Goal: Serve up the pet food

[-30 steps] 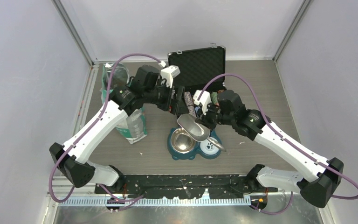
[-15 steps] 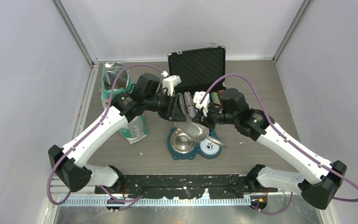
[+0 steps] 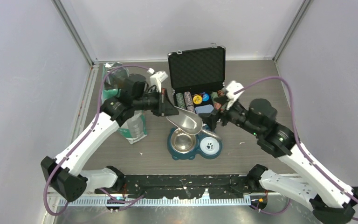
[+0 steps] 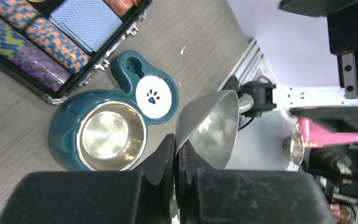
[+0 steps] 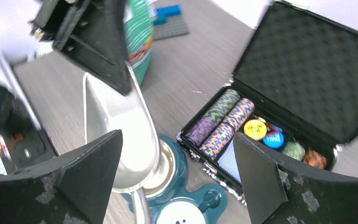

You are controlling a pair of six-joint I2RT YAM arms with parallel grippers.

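Observation:
A bare metal scoop hangs tilted over the steel bowl of a teal pet feeder. My left gripper is shut on the scoop's thin rim; in the left wrist view the rim sits pinched between the fingers and the scoop holds nothing. My right gripper stands open just right of the scoop, apart from it, with the scoop and its handle showing between the wide fingers. The pet food is hidden. The bowl looks bare.
A teal-and-white bag stands left of the feeder, behind my left arm. An open black case with rows of striped chips lies just behind the feeder. A white paw-print lid covers the feeder's right side.
My left gripper shut on the scoop's rim and drew it slightly left. My right gripper let go of the scoop, opened wide and pulled back to the right.

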